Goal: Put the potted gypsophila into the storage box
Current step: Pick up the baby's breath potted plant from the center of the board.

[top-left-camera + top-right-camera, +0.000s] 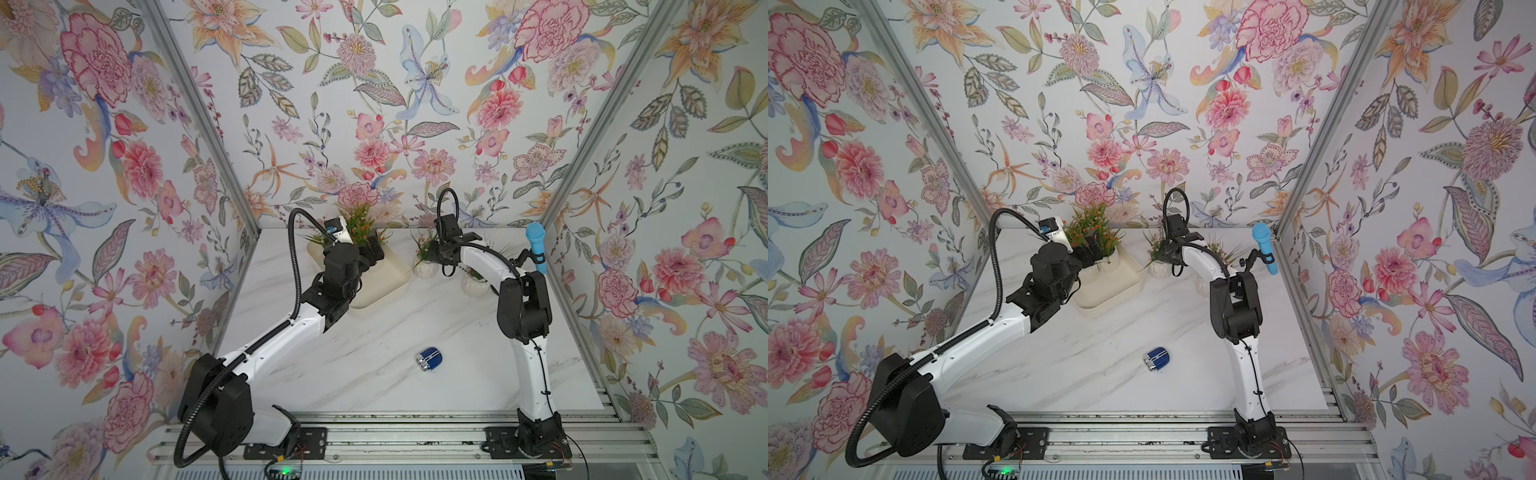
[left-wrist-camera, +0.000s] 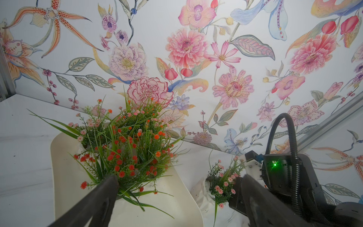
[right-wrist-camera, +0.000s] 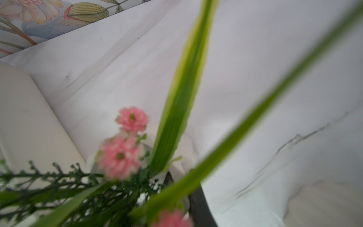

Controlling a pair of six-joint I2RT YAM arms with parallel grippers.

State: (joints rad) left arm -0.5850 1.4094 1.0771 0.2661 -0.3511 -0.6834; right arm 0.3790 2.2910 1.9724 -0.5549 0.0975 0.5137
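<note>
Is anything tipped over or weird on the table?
Yes. A small blue cylinder lies on its side on the table, alone, away from the potted gypsophila and the storage box. Nothing looks spilled.

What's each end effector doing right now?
Left end effector: open, holding nothing, over the box.
Right end effector: at a pot beside the box; nearly shut.

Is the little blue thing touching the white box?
Apart. Both top views show bare marble table between the blue thing and the white box.
</note>
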